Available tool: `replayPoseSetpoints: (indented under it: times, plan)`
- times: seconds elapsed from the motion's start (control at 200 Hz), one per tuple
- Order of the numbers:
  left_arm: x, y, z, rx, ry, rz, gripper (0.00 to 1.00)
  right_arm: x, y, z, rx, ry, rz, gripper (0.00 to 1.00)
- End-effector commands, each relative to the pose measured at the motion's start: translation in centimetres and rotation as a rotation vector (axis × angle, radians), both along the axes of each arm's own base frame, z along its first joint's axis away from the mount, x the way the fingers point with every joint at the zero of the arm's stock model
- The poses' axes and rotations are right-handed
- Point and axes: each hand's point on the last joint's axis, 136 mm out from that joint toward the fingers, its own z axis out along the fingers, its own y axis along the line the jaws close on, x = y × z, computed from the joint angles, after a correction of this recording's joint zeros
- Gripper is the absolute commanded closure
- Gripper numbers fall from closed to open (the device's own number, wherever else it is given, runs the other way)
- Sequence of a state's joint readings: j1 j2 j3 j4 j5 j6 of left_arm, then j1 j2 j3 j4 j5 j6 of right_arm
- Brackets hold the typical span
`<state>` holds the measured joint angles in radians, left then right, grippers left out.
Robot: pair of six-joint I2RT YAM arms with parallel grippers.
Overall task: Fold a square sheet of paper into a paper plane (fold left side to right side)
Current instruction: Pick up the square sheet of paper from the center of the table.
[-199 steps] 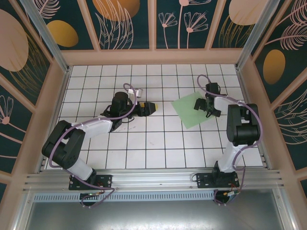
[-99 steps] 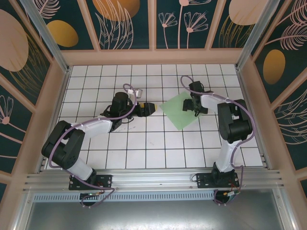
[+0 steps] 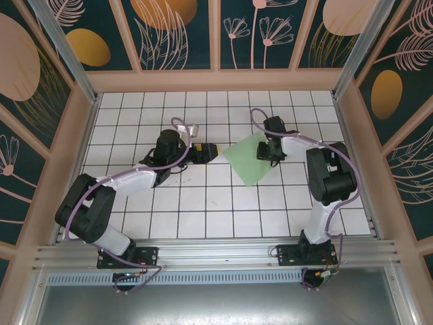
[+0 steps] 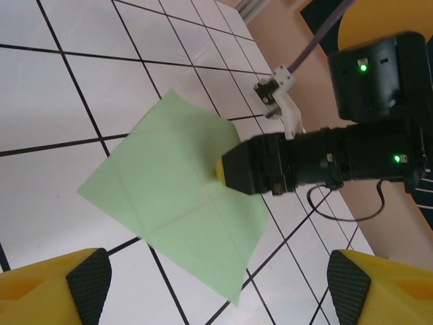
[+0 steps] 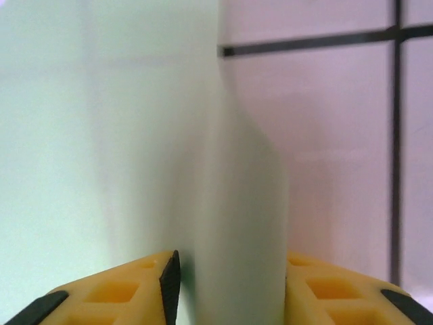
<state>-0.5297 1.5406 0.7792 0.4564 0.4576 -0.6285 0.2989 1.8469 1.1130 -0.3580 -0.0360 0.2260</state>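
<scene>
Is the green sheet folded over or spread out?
Spread: the pale mint-green square paper sheet lies open, creased, on the white tiled table, one edge humped up inside the right pincer.

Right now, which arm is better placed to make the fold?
Probably the right. The right fingers hold a raised ridge of the paper between them, ready to carry it over; the left fingers stand open, short of it.

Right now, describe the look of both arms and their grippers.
The left arm and right arm have black joints, white links and a looping purple cable each. The left gripper and right gripper have yellow fingers with black textured pads.
</scene>
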Motion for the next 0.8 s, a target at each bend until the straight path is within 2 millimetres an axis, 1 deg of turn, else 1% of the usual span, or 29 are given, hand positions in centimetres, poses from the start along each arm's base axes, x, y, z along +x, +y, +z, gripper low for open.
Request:
replayPoseSetpoints:
  times: [0.0,0.09,0.16,0.3,0.41,0.5,0.61,0.686,0.796]
  plan:
    - [-0.1,0.7,1.7,-0.001,-0.056,0.033,0.14,-0.8,2.9,2.7,0.157,-0.044,0.095,0.66]
    - [-0.1,0.9,2.5,-0.012,-0.071,0.049,0.13,-0.9,4.0,4.2,0.233,-0.075,0.139,0.71]
    - [-0.2,1.2,3.0,-0.022,-0.080,0.060,0.13,-1.1,4.7,4.9,0.287,-0.085,0.165,0.75]
    - [-0.4,1.8,3.8,-0.043,-0.092,0.073,0.12,-1.4,5.4,6.1,0.355,-0.104,0.199,0.76]
    - [-0.5,2.9,4.6,-0.083,-0.104,0.079,0.11,-1.6,6.2,8.0,0.440,-0.137,0.242,0.77]
    - [-0.7,4.4,5.5,-0.135,-0.120,0.085,0.10,-1.9,6.6,10.3,0.515,-0.188,0.291,0.78]
    - [-1.3,5.9,6.8,-0.169,-0.175,0.068,0.08,-2.6,7.0,13.8,0.599,-0.259,0.368,0.79]
    - [-1.8,6.1,7.8,-0.161,-0.224,0.033,0.07,-3.3,7.5,16.1,0.633,-0.305,0.434,0.79]
    - [-2.6,5.7,9.5,-0.158,-0.296,-0.040,0.06,-4.5,8.2,19.6,0.687,-0.365,0.524,0.80]
